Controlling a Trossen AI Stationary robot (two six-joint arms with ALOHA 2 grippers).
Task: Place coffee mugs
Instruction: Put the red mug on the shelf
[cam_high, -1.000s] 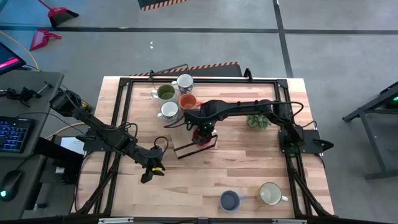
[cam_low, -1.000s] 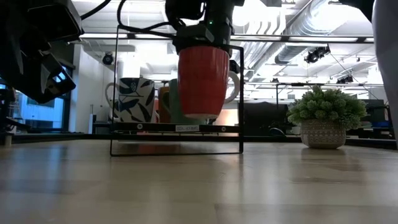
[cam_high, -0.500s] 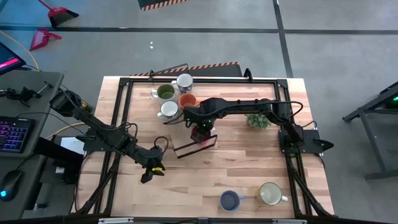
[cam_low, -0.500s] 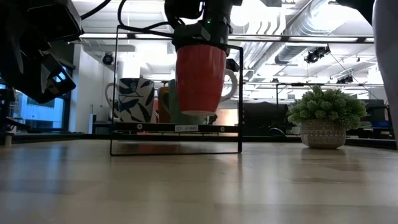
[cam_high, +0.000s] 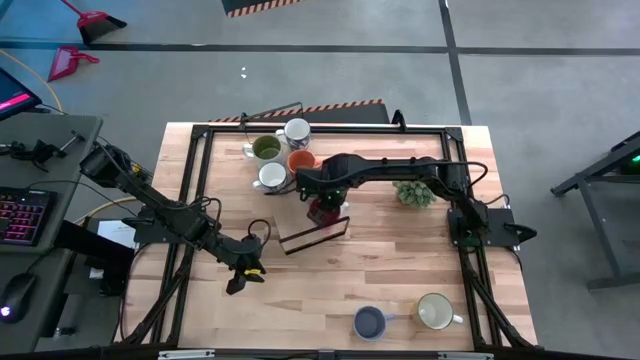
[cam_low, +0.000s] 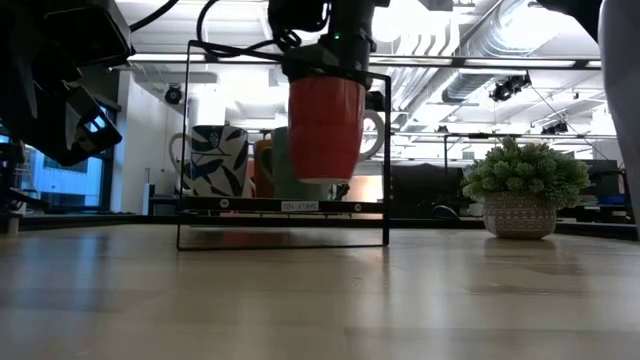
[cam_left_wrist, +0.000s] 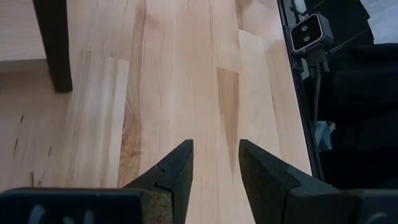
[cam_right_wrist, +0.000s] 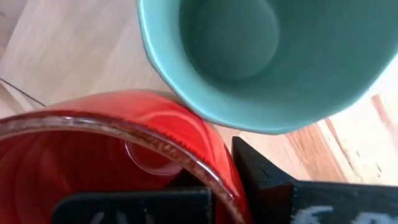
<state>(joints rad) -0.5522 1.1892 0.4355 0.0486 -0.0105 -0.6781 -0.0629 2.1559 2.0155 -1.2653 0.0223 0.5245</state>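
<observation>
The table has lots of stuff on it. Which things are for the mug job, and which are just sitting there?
For the job:
red mug, held up by the right gripper
teal mug
mugs at the back
blue mug
cream mug
black wire frame

Just there:
potted plant
left gripper, waiting open

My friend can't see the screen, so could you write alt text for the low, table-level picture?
A red mug hangs above the wooden table, gripped at its rim by the right tool, behind a thin black wire frame. Behind it stand a leaf-patterned mug and others, partly hidden. A spiky green potted plant sits to the right.
</observation>
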